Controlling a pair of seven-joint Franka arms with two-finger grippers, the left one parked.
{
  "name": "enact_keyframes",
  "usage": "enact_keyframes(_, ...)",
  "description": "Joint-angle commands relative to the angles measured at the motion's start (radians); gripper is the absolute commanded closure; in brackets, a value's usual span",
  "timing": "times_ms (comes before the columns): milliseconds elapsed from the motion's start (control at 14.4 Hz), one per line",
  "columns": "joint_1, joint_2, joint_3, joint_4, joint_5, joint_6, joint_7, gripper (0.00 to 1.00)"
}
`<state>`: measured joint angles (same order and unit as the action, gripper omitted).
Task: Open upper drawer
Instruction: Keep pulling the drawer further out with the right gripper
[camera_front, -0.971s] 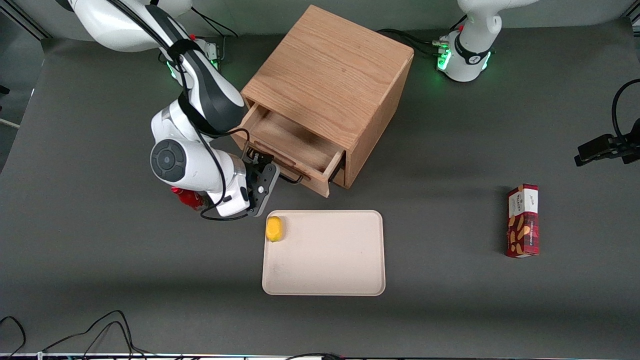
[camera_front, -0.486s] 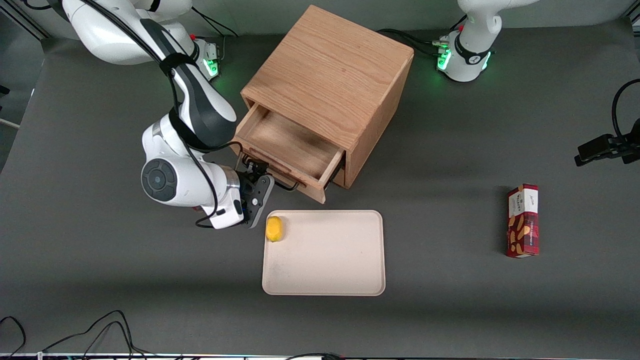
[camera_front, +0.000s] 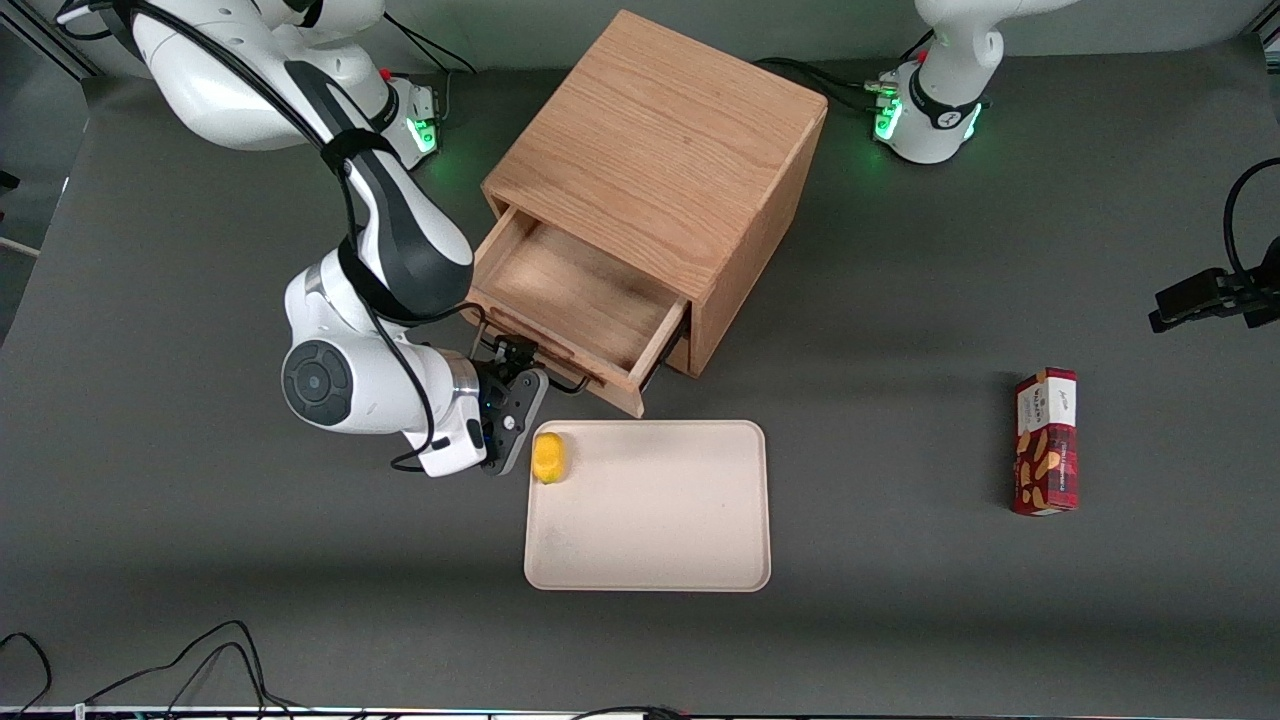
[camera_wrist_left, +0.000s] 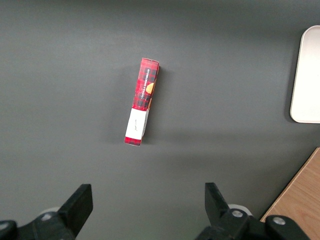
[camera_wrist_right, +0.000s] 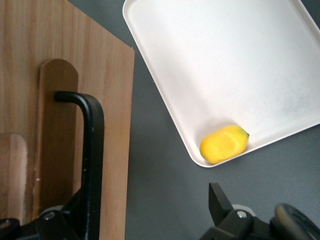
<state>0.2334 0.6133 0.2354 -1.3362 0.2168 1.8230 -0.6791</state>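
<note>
The upper drawer (camera_front: 575, 295) of the oak cabinet (camera_front: 660, 140) stands pulled well out toward the front camera, and its inside is bare wood. Its thin black wire handle (camera_front: 565, 382) runs along the drawer front (camera_wrist_right: 115, 100). My right gripper (camera_front: 512, 358) is at the handle's end toward the working arm, in front of the drawer. Its fingers are open and spread wide. In the right wrist view the handle (camera_wrist_right: 94, 150) lies just inside one fingertip (camera_wrist_right: 75, 212), with nothing clamped. The drawer below is hidden under the open one.
A cream tray (camera_front: 700, 540) lies just nearer the front camera than the drawer front, with a yellow fruit (camera_front: 548, 457) in its corner close to my gripper. A red snack box (camera_front: 1046, 440) lies toward the parked arm's end of the table. Cables trail along the table's near edge.
The upper drawer has slid farther out toward the front camera, and my right gripper and wrist have moved the same way with it, ending closer to the tray.
</note>
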Motion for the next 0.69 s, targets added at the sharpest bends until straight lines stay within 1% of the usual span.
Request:
enact_keyframes(0,-0.012,0.051,0.001,0.072,-0.019,-0.025,-0.017,0.00)
enact_keyframes(208,-0.029,0.065,0.001,0.087,-0.034,-0.025,-0.026,0.00)
enact_keyframes(624,-0.051,0.100,0.001,0.126,-0.045,-0.027,-0.040,0.00)
